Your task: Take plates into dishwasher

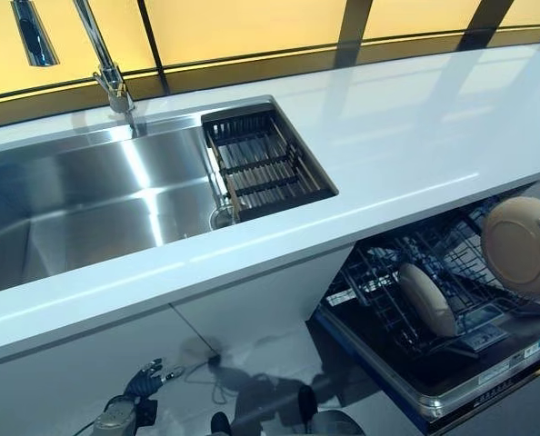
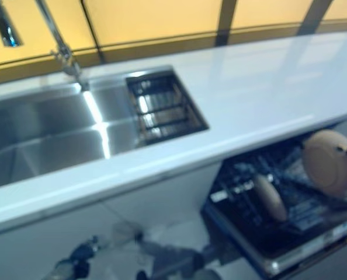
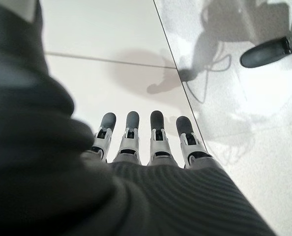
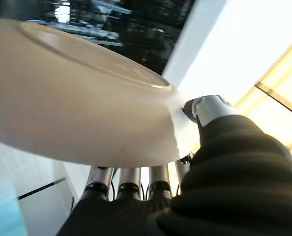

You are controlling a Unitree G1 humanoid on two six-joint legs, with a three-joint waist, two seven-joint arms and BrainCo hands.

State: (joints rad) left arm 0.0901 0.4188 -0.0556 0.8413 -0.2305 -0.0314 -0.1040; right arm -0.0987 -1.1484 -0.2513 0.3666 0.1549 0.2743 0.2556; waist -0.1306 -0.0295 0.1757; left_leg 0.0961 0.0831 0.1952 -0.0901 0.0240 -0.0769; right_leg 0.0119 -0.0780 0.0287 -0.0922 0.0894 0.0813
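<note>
The robot's left hand (image 3: 151,142) hangs low by the cabinet front, fingers straight, a little apart and empty, with the white cabinet front beyond their tips. Above it, the steel sink (image 1: 88,204) and the dark drainer basket (image 1: 265,163) set in its right end show no plates, and the white counter (image 1: 415,136) beside them carries none either. Below the counter's right stretch the dishwasher (image 1: 434,381) stands open with its rack (image 1: 388,272) drawn out; one tan plate (image 1: 426,298) already stands on edge in the tines. At far right, the right hand (image 4: 207,110) pinches a second tan plate (image 1: 522,245), thumb on its underside and fingers (image 4: 130,182) behind, on its inner face, holding it tilted above the rack's right part, apart from the racked plate. By this showing, one plate is loaded and the second awaits lowering into a slot; no further plates are visible anywhere.
</note>
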